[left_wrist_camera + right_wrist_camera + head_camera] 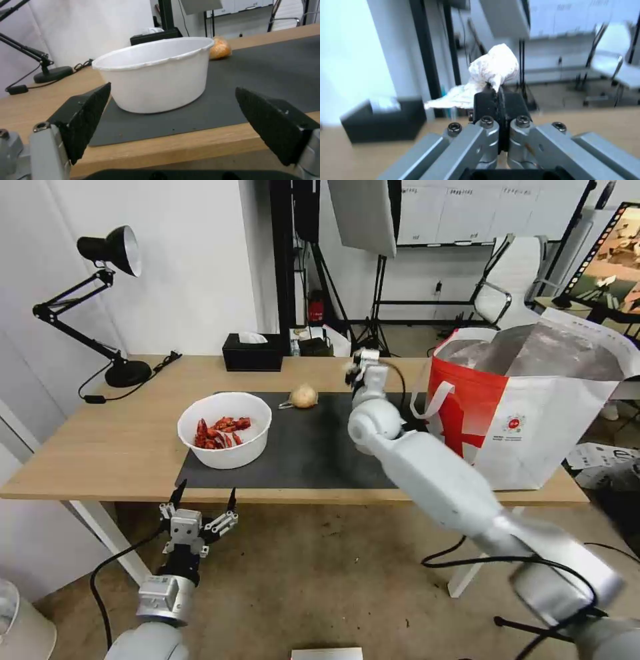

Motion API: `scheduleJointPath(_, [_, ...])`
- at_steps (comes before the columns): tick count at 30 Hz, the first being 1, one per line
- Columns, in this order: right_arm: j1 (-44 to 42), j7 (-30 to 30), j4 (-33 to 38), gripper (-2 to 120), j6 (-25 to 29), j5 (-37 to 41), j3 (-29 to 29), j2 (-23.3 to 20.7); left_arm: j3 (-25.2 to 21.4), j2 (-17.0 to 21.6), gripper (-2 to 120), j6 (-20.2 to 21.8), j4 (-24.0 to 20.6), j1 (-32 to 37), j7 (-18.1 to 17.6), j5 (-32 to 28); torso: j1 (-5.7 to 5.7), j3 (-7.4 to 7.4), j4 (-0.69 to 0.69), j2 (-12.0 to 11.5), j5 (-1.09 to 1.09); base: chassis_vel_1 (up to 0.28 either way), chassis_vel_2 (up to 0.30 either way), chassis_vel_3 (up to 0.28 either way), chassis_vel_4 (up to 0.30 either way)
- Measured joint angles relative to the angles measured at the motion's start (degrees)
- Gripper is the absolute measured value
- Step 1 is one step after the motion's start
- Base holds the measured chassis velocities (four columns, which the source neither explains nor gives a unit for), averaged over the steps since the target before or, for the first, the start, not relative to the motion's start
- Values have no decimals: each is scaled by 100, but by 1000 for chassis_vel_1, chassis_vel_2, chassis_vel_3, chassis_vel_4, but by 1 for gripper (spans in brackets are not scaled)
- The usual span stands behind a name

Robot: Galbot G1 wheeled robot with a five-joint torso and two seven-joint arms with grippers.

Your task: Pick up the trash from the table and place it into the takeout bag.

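left gripper (203, 499) below the near edge of the light-wood table (100, 447), jaws spread wide, holding nothing | white round bowl of red crayfish shells (225, 437) on the dark grey mat (313, 453) | beige lump (303, 396) at the mat's far edge | right gripper (496, 93) raised over the table, jaws clenched on a crumpled white tissue wad (486, 72) | white-and-red foil-lined takeout bag (533, 413) upright at the table's right end
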Motion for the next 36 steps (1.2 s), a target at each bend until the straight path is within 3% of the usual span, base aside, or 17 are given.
scheduleJointPath(3, [188,821,356,0,-279,-126,175,-267,-2,-6,100,-1,-109,42,-2,0,0,0,1,1,-1,0,0,0,0])
scheduleJointPath(9, [278,1769,608,0,-782,-180,460,-670,-6,-20,100,-1,-226,98,-4,1,0,0,-1,1,0,0,0,0,0])
scheduleJointPath(11, [244,2295,798,0,-1080,-13,567,-984,-3,-22,100,-2,-275,123,-5,2,0,0,0,1,-1,0,0,0,0])
scheduleJointPath(20, [-95,2919,1207,0,-1536,827,868,-1539,88,-22,100,0,-336,129,-3,10,0,0,-1,1,0,0,0,0,0])
scheduleJointPath(27, [-299,2905,1435,31,-1579,1073,966,-1666,164,-30,100,27,-335,89,2,12,0,0,0,1,-1,0,0,0,0])
scheduleJointPath(36, [-299,2811,1554,59,-1575,1102,989,-1858,185,-62,100,36,-367,114,7,13,0,0,0,1,-1,0,0,0,0])
